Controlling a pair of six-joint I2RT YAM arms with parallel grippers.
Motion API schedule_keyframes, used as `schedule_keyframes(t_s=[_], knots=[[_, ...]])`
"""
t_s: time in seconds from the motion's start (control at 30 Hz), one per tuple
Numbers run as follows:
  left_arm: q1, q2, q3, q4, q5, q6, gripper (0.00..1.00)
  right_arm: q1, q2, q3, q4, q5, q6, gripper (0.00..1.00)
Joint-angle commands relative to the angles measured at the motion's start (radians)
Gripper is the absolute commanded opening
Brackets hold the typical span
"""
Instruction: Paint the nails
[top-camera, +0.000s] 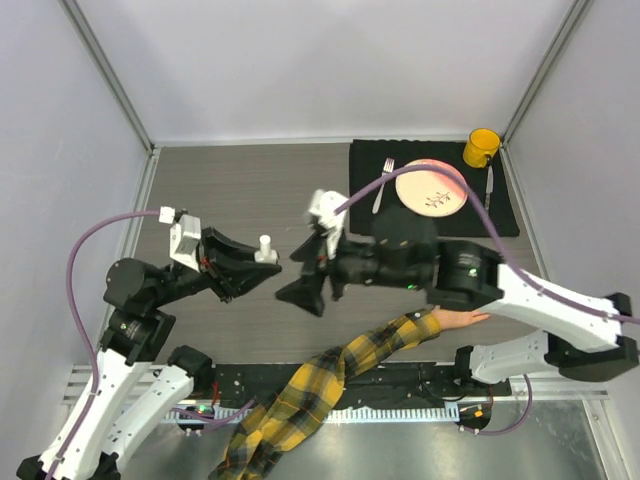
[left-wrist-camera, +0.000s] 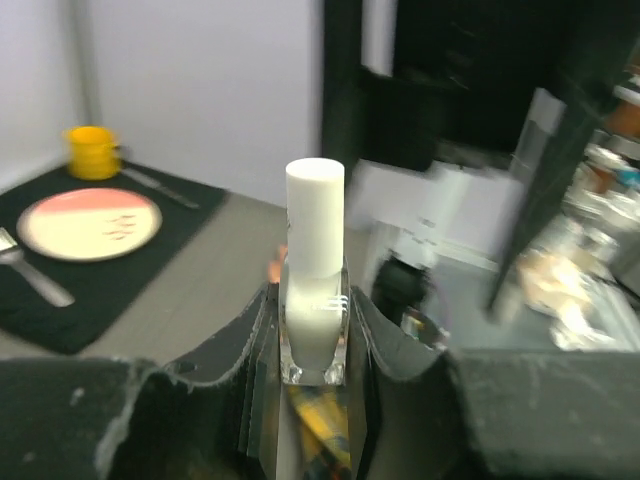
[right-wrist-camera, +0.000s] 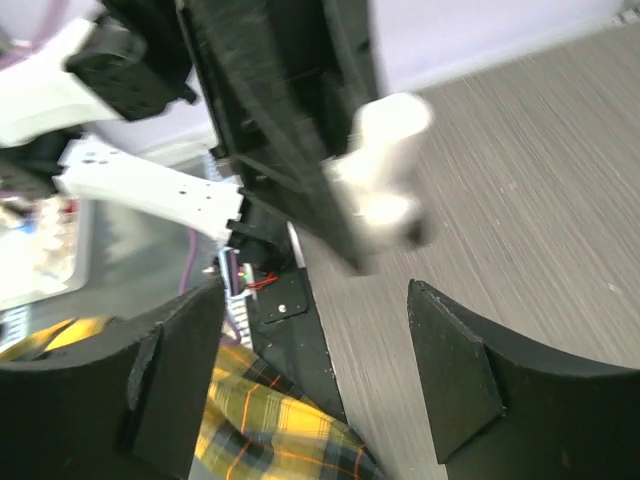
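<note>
Left claw (left-wrist-camera: 313, 310) is clamped tight on the small clear bottle (left-wrist-camera: 314, 342). It grips the glass low down, with the white cap (left-wrist-camera: 314, 215) sticking straight up above its fingers. Just to the right, the right claw (top-camera: 303, 270) faces it with jaws spread wide and nothing between them. The bottle sits just ahead of its fingertips, apart from them.

The plaid sleeve (top-camera: 330, 385) lies below and behind the right claw. The peach mannequin hand (top-camera: 462, 319) pokes out well behind that claw, half tucked under the right arm. The nails (top-camera: 486, 317) are on those fingertips, way too tiny to make out.

Far right, beyond that arm, there's a black mat (top-camera: 505, 215) with a plate (top-camera: 432, 188), fork (top-camera: 384, 185), knife (top-camera: 488, 185) and yellow mug (top-camera: 481, 147).
</note>
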Motion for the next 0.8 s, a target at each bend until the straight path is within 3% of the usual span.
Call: schedule_keyframes(t_s=[0.0,0.2,0.33,0.53,0.77], knots=[[-0.012,0.005,0.002,0.304,0.284,-0.231,0.0,-0.116,-0.149,-0.052,0.122,-0.408,-0.056,0.78],[-0.011,0.049,0.013,0.515,0.348,-0.391,0.0,-0.206,-0.135,-0.017,0.149,-0.539,-0.051,0.74],[-0.014,0.058,0.014,0.556,0.36,-0.434,0.0,-0.231,-0.084,0.008,0.215,-0.628,-0.024,0.7],[-0.034,0.055,-0.005,0.608,0.361,-0.469,0.0,-0.252,0.015,0.054,0.316,-0.723,0.031,0.54],[-0.041,0.06,-0.01,0.616,0.362,-0.471,0.0,-0.263,0.025,0.016,0.462,-0.8,0.093,0.52]])
